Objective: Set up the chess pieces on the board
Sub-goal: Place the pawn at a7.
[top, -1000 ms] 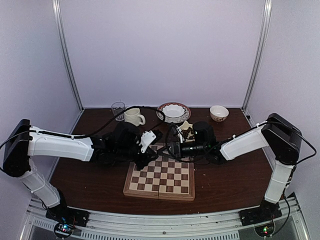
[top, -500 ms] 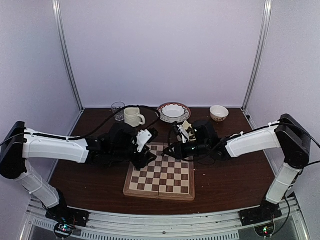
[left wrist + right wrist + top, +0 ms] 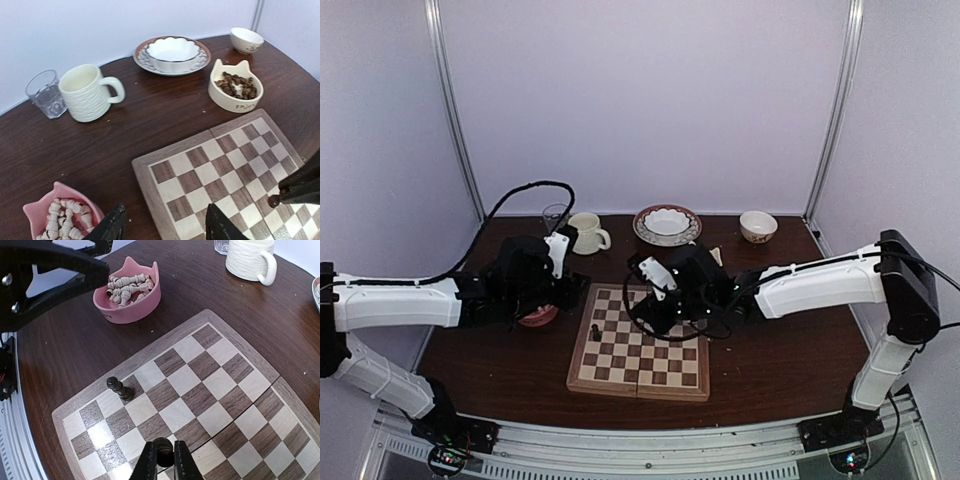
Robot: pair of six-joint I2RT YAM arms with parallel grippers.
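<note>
The right gripper (image 3: pixel 164 462) is clamped on a small dark piece (image 3: pixel 162 450). The piece's round top is pinched between the fingertips, and it is held above the board (image 3: pixel 200 365) near the centre seam. One other dark piece, a standing figure (image 3: pixel 119 389), is upright on a square close to the board's left border. It is well apart from the held one (the rest of the squares in view are bare). The left gripper (image 3: pixel 165 230) has its fingers (image 3: pixel 112 229) spread apart with nothing between them. It hangs above the board's far-left corner, just beside a pink cat-eared bowl (image 3: pixel 37 206) heaped with cream pieces (image 3: pixel 67 222). That bowl sits on the dark wooden table (image 3: pixel 100 150), off the board's left side. Beyond the board's far edge sits a cream cat-eared bowl (image 3: pixel 227 102) holding the dark pieces (image 3: pixel 235 86). Along the back stand a clear glass (image 3: pixel 45 92), a cream mug (image 3: pixel 87 92), a patterned plate (image 3: pixel 145 59) carrying a white scalloped dish (image 3: pixel 172 49), and a small bowl (image 3: pixel 246 40).
</note>
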